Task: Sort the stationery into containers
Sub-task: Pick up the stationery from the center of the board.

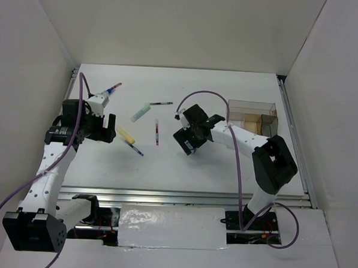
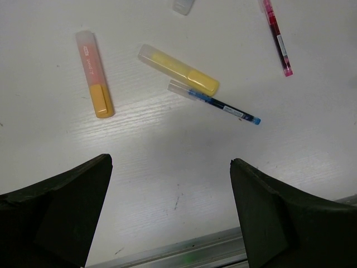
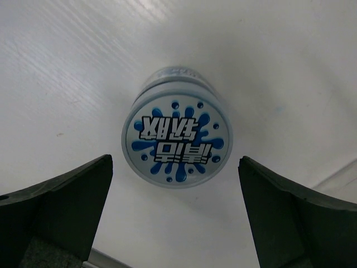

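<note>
Right wrist: round glossy blue-white tub (image 3: 176,139) under spread right gripper (image 3: 174,161); left gripper (image 2: 170,162) spread too.

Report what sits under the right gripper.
A round blue-white tub stands on the white table, framed by the right gripper's open fingers, touching neither. Its blue-splash top and a sliver of side show; the table beneath it is covered.

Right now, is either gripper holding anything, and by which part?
Nothing is held. Left gripper open and empty; right gripper open over the blue-white tub, not touching it.
</note>
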Robot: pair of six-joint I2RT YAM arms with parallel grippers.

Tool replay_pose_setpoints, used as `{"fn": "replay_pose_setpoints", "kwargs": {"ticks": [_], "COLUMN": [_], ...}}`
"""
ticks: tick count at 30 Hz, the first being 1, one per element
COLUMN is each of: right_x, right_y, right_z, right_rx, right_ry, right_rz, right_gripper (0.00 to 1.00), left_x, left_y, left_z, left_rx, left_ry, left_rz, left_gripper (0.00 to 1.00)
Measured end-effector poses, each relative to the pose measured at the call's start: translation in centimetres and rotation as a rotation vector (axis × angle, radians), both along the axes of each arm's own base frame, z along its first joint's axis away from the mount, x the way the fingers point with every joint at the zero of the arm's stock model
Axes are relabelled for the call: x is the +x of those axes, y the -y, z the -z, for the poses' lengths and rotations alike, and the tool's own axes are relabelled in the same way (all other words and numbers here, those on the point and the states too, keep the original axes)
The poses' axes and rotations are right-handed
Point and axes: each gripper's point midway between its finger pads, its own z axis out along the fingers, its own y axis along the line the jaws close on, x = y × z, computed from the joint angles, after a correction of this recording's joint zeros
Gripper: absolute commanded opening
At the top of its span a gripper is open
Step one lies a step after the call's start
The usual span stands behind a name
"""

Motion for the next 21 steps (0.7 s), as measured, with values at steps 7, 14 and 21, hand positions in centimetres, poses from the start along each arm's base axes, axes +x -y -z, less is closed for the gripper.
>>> {"fn": "replay_pose_setpoints", "kwargs": {"ticks": [7, 14, 21], "right_x": [1.6, 1.9, 1.6], "right_y": [-1.3, -1.7, -1.7], "right_z": [-0.9, -0.6, -0.4], "right_rx": [0.024, 0.024, 0.024], "right_ry": [0.027, 0.019, 0.003], "right_rz": [0.003, 0.000, -0.005], "right_gripper": [0.89, 0.90, 0.90], "left_x": [-0.2, -0.2, -0.2], "left_y": [-0.2, -0.5, -0.4], "left_z": [0.6, 0.7, 0.7], "left_rx": [-0.002, -0.008, -0.023], "left_ry": [-0.016, -0.017, -0.016], "left_rz": [-0.009, -0.019, -0.010], "left_gripper": [0.99, 0.99, 0.99]}}
